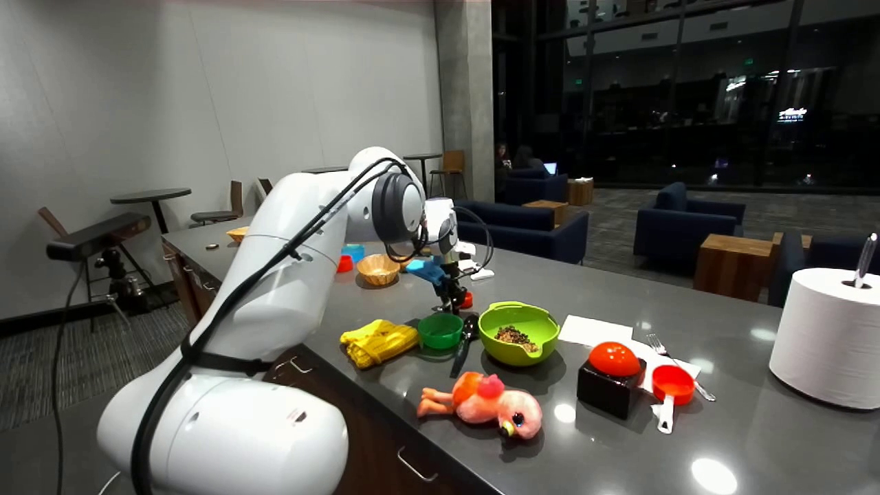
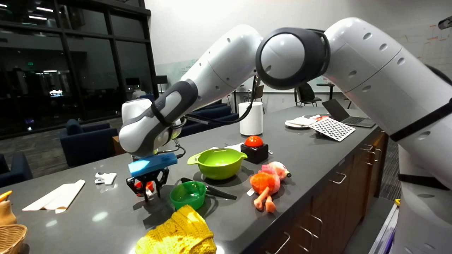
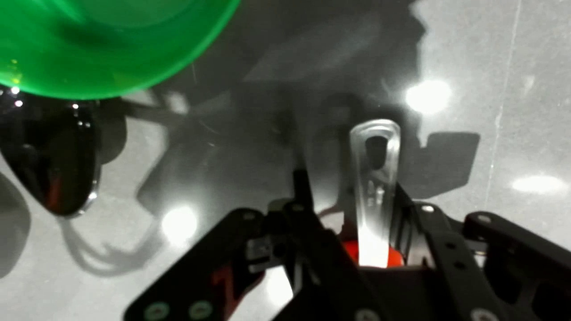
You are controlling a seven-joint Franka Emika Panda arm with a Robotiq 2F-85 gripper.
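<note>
My gripper point(image 2: 152, 197) points down, low over the dark counter, with its fingers apart; it also shows in an exterior view point(image 1: 450, 306) and in the wrist view point(image 3: 349, 180). Between the fingers stands the pale, shiny handle point(image 3: 374, 205) of a small red cup point(image 3: 395, 257). A gap shows between the left finger and the handle; whether the right finger touches it, I cannot tell. The red cup point(image 1: 467, 300) is partly hidden behind the fingers. Beside the gripper are a translucent green bowl point(image 2: 190, 195) and a black spoon point(image 2: 220, 193).
A lime-green bowl point(image 1: 550, 330) holds dark and tan bits. A yellow knit cloth point(image 1: 378, 342), a plush flamingo point(image 1: 488, 405), a red button on a black box point(image 1: 610, 378), another red measuring cup point(image 1: 672, 385), a fork and a paper roll point(image 1: 828, 337) stand around. Baskets point(image 1: 378, 271) lie behind.
</note>
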